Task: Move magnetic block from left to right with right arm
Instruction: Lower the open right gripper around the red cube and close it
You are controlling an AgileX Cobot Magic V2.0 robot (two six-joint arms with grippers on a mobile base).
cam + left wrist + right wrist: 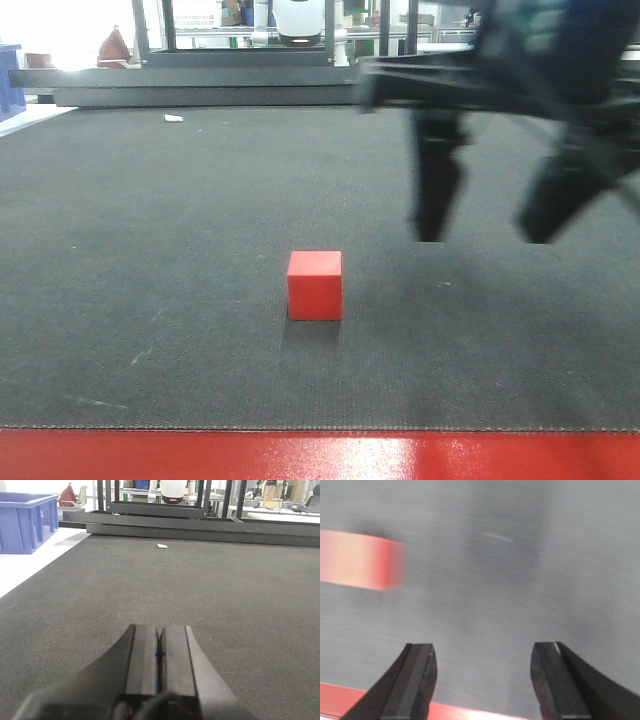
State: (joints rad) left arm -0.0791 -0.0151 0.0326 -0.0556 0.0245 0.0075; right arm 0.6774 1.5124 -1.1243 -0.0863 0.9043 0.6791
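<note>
Sitting flat, matte red magnetic block [315,285]

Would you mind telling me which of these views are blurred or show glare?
Front view: the magnetic block is sharp, the right end effector is smeared, and the red strip along the bottom shows glare. Right wrist view: mat and block are streaked with blur; only the fingers look crisp. Left wrist view: mostly sharp around the left end effector.
</note>
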